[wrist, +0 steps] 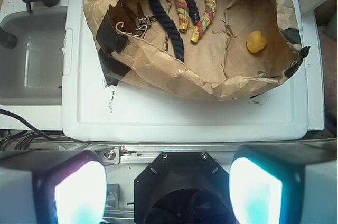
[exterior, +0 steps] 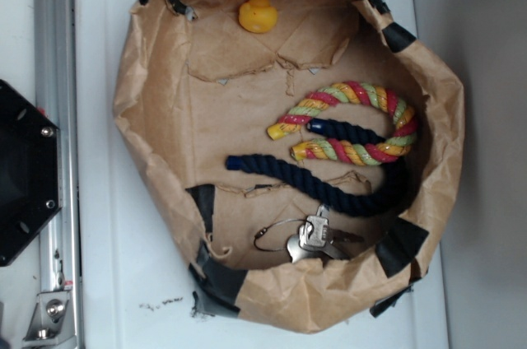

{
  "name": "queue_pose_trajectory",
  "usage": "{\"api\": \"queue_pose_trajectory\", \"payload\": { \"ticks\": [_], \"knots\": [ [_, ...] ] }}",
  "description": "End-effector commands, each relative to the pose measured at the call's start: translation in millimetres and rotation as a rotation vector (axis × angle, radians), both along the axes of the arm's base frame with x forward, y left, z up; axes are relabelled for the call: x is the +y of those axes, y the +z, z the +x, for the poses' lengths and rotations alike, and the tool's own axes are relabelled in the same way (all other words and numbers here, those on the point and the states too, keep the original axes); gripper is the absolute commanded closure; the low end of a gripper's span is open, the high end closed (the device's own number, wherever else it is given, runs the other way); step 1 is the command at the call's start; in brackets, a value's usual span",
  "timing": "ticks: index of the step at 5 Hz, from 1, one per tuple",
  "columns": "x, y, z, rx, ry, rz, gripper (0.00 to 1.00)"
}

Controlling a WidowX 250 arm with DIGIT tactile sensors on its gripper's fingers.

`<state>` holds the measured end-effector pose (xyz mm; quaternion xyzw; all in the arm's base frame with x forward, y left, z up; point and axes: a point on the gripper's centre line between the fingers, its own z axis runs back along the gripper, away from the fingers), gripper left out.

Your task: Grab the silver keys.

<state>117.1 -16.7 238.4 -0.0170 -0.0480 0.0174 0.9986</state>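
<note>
In the wrist view the hand (wrist: 169, 195) fills the bottom of the frame with its two fingers spread wide apart and nothing between them, so it stands open and empty. The silver keys (wrist: 141, 22) lie toward the upper left of that frame, well apart from the hand, inside the brown paper bag (wrist: 158, 71) whose crumpled near wall rises between the two.

The exterior view shows the bunch of keys (exterior: 314, 238) at the lower middle of the bag's floor, its thin wire ring (exterior: 276, 234) stretching left. The dark blue rope (exterior: 329, 188) runs just above them, near but apparently not touching. The reach, as I judge it, must go forward and leftward, clearing the bag wall before descending.
</note>
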Motion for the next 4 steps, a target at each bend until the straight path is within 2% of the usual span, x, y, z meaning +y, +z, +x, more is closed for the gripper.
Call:
{"api": "queue_pose_trajectory", "payload": {
  "ticks": [1,3,4],
  "knots": [
    [0.0,0.0,0.0,0.000,0.000,0.000,0.00],
    [12.9,-24.7,99.6,-0.082,0.237,-0.032,0.00],
    [31.7,-40.7,137.5,-0.079,0.357,-0.114,0.00]
  ]
}}
